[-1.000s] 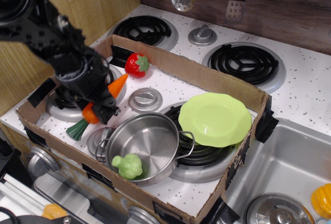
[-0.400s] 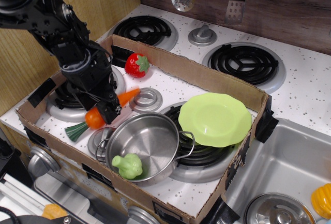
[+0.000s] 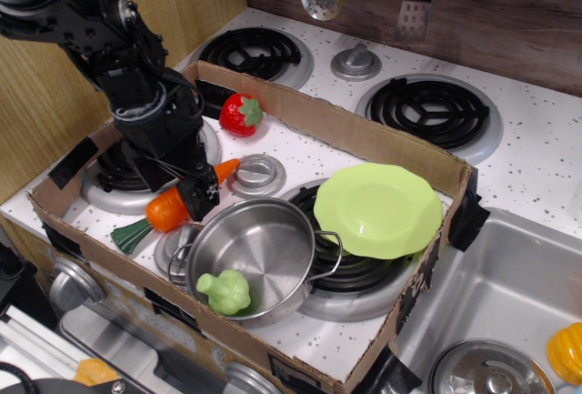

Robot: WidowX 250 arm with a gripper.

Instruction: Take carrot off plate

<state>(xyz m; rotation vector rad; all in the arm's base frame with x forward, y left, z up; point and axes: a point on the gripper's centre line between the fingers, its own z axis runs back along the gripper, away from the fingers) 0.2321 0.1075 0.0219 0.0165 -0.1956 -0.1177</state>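
The orange carrot (image 3: 171,207) lies flat on the speckled stove top, just left of the steel pot. Its green stem (image 3: 132,235) points to the front left and its tip (image 3: 227,168) to the back right. My gripper (image 3: 200,192) stands over the carrot's thin half. Its black fingers straddle the carrot, and the jaws look slightly open rather than clamped. The lime-green plate (image 3: 377,209) sits apart to the right on a burner, with nothing on it.
A steel pot (image 3: 259,262) holding pale green broccoli (image 3: 224,292) stands right next to the carrot. A red strawberry (image 3: 240,114) lies behind it. A cardboard wall (image 3: 327,121) rings the area. A round knob (image 3: 256,174) sits by the carrot tip. The sink (image 3: 509,312) is at the right.
The carrot tipped from steeply tilted to lying flat and slid a little to the front left. My gripper moved right along it toward the tip.
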